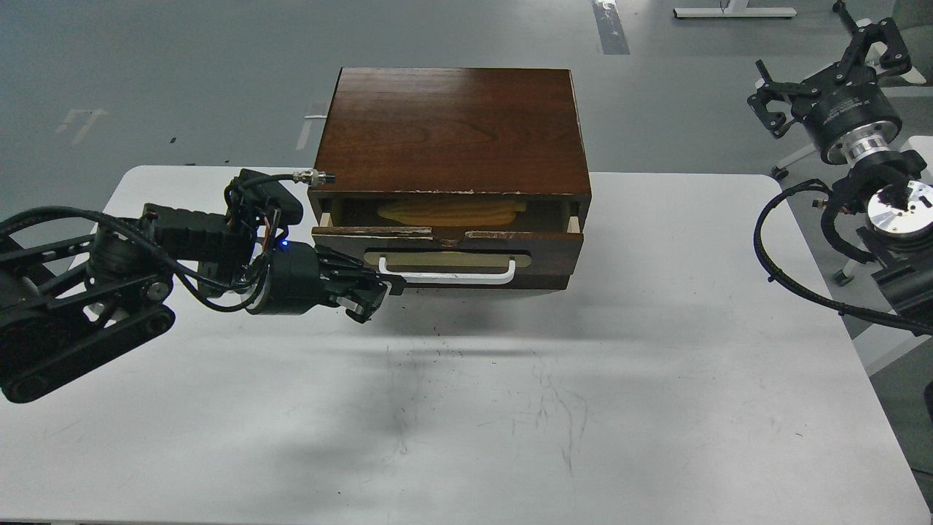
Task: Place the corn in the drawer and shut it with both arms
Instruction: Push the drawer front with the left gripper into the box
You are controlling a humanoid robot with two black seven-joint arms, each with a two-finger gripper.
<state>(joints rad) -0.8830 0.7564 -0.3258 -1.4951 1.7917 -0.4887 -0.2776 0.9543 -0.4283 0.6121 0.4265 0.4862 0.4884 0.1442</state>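
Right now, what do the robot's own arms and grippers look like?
Both arms are black and jointed, with loose black cables. The left arm has a small blue light and a dark clawed left gripper. The right arm shows silver metal rings and a black open-framed right gripper.

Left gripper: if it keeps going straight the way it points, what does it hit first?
The left gripper points right along the drawer front; it would likely meet the white handle first, though depth is unclear.
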